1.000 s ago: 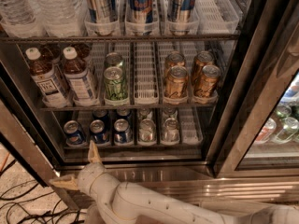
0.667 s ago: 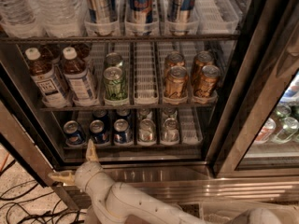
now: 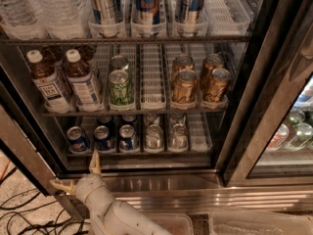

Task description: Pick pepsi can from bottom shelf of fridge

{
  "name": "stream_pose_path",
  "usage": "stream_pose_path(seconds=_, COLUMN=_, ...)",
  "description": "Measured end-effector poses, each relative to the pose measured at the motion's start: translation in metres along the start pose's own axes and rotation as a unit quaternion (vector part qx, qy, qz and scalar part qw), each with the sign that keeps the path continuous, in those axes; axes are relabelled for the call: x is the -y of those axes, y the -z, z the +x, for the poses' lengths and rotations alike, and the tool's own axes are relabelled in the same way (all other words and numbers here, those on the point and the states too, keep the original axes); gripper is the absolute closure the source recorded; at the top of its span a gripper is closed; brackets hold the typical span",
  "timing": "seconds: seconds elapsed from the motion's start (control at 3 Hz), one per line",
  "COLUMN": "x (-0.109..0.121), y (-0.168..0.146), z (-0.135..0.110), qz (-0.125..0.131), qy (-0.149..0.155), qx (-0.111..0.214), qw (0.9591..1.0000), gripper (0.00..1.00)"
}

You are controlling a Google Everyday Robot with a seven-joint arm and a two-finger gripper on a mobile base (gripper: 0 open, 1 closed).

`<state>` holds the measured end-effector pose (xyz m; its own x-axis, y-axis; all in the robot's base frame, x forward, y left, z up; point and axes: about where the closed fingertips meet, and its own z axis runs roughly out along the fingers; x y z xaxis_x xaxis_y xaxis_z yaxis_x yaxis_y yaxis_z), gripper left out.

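Gripper sits low left, in front of the fridge base, outside the cabinet. Jaws spread wide, nothing in them. One finger points up at the shelf edge, the other points left. White arm runs from it down to the bottom edge of the view.

Bottom shelf: three dark-blue cans in the front row, left side, each in its own lane. Middle one is the pepsi can, upright, just above and slightly right of the raised finger, not touching it. Left can and right can flank it. More blue cans stand behind them. Two silver cans stand in the lanes to the right, then a bare lane.

Rack above: two tea bottles left, green cans centre-left, gold cans right. Top rack: water bottles and tall blue-silver cans.

Glass door is shut at right, with more drinks visible through it. Black cables lie on the floor at lower left. Clear plastic bin sits along the bottom edge, right of the arm.
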<state>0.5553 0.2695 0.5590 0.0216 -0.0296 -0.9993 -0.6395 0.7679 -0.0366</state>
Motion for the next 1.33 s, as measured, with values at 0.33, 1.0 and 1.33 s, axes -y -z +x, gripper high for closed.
stream_pose_path(seconds=0.33, x=0.000, y=0.000, z=0.000, qz=0.000, qy=0.000, qx=0.000, qw=1.0000, gripper=0.00)
stream_pose_path(seconds=1.0, x=0.019, y=0.006, z=-0.023, qz=0.036, qy=0.006, qx=0.025, qw=0.9990, gripper=0.00)
stream_pose_path(seconds=1.33, x=0.024, y=0.011, z=-0.040, qz=0.046, qy=0.020, qx=0.032, qw=0.9982, gripper=0.00)
